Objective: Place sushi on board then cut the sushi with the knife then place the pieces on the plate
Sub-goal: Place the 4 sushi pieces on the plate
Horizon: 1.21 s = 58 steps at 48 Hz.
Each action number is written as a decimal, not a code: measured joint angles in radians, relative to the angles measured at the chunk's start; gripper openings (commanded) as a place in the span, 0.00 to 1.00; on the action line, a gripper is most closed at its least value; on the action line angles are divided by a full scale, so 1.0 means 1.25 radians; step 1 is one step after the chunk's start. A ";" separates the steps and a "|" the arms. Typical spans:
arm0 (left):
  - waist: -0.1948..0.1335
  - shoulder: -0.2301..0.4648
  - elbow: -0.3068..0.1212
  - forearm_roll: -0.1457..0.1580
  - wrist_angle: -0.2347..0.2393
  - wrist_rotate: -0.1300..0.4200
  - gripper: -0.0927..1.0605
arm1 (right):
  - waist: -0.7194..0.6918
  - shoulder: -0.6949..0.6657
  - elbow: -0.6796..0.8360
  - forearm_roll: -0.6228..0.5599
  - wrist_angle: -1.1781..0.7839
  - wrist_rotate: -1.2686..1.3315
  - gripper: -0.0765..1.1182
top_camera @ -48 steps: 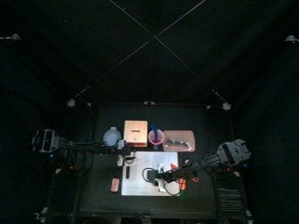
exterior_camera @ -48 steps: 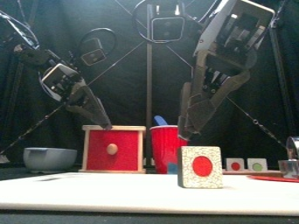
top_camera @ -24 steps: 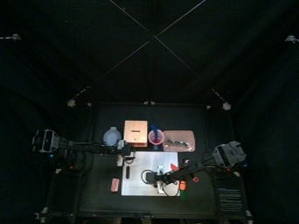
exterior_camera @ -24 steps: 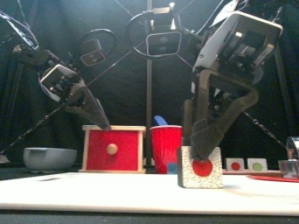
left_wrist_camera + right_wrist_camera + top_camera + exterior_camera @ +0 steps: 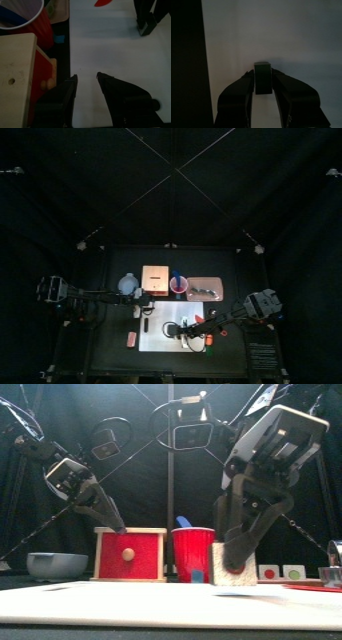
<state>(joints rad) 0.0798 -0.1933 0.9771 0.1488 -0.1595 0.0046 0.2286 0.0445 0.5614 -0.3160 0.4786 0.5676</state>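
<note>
Sushi piece (image 5: 262, 81) pinched between the two jaws of the right gripper (image 5: 233, 564), which presses in on both of its sides. The piece is held upright just above the white cutting board (image 5: 120, 606), directly under that wrist. The left gripper (image 5: 87, 75) hangs spread and empty over the same board, well to the left of the working hand. A wooden box (image 5: 130, 554) with a red drawer front sits just beside it, and a blue-grey bowl (image 5: 56, 564) lies farther out on its left.

The blue knife (image 5: 182, 522) rests in the red cup (image 5: 194, 554), just behind and to the left of the right gripper. The pink tray (image 5: 214, 295) lies beyond that gripper, toward the back of the table.

The risks from here look plain enough. The piece hangs in the grip, off the board, so a grip that sits high or off-centre could tip it or twist it out as the hand rises. The fingers also hide part of the piece from the front, so a slipping hold would be hard to spot. Any carry toward the tray passes close to the cup, and a low or wide swing could knock it over and spill the knife. If the jaws let go before the piece is over the tray, it could land on the bare table behind the hand.

No brand, label or writing can be read on the piece, cup, box, bowl or board.
</note>
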 measured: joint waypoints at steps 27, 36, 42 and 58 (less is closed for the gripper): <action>0.000 0.000 -0.001 0.009 -0.001 0.002 0.75 | -0.463 -0.283 0.226 -0.118 0.117 -0.006 0.58; 0.001 0.001 -0.001 0.012 0.000 0.002 0.75 | -0.553 -0.228 0.260 -0.130 0.034 -0.013 0.59; 0.001 0.000 0.000 0.012 0.001 0.002 0.75 | -0.569 -0.202 0.272 -0.131 -0.012 -0.013 0.60; 0.002 0.000 -0.001 0.013 0.002 0.002 0.75 | -0.571 -0.174 0.280 -0.128 -0.044 -0.012 0.75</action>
<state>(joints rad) 0.0828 -0.1933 0.9756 0.1657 -0.1565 0.0077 -0.4847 -0.1733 0.9112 -0.4755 0.4234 0.5522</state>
